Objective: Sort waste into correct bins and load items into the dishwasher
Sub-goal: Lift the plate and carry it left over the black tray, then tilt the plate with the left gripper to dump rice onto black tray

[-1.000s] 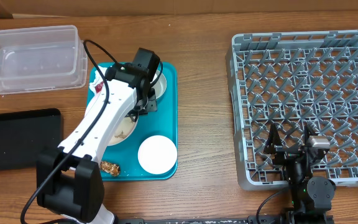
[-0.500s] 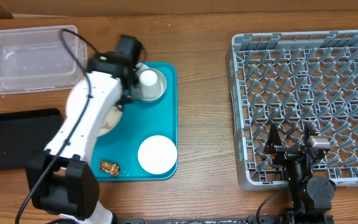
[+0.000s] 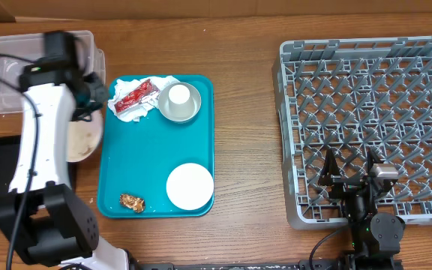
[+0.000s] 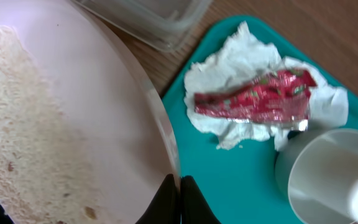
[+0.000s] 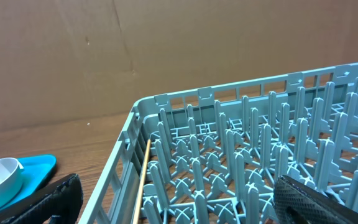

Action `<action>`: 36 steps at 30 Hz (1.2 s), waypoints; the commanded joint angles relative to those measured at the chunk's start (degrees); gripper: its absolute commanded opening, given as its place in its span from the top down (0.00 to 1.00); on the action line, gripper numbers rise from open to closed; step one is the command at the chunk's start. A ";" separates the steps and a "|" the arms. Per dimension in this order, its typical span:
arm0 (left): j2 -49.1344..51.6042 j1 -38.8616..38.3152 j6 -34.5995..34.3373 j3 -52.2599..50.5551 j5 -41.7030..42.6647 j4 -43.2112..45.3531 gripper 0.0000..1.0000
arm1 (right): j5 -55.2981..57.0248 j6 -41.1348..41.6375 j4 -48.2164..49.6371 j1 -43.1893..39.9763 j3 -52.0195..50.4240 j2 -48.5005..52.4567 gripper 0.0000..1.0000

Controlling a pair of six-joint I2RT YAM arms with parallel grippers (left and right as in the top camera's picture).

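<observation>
The left fingers (image 4: pixel 194 202) are clenching the rim of the larger plate (image 3: pixel 87 139), rice (image 4: pixel 30 124) on it, just left of the teal tray (image 3: pixel 156 165), beside the clear tub (image 3: pixel 2 82); the right fingers (image 5: pixel 319 202) are hanging released over the near edge of the dish rack (image 3: pixel 366 82)

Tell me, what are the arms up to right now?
Left jaws shut on rim of rice-laden plate, beside clear tub. Right jaws open, empty, at dish rack. Left arm partly blocking the tub.
</observation>
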 commanded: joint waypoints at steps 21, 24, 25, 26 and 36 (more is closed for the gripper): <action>0.31 17.84 3.02 0.31 16.85 5.27 0.96 | 0.52 -0.42 0.35 -0.28 -0.59 -0.57 0.00; 0.31 19.67 2.99 0.31 21.09 5.46 0.96 | 0.52 -0.42 0.35 -0.28 -0.59 -0.57 0.00; 0.31 20.28 2.99 0.31 22.05 5.46 0.96 | 0.52 -0.42 0.35 -0.28 -0.59 -0.57 0.00; 0.31 20.81 2.99 0.31 22.73 5.44 0.96 | 0.52 -0.42 0.35 -0.28 -0.59 -0.57 0.00; 0.31 24.04 2.75 0.31 23.21 3.58 0.96 | 0.52 -0.42 0.35 -0.28 -0.59 -0.57 0.00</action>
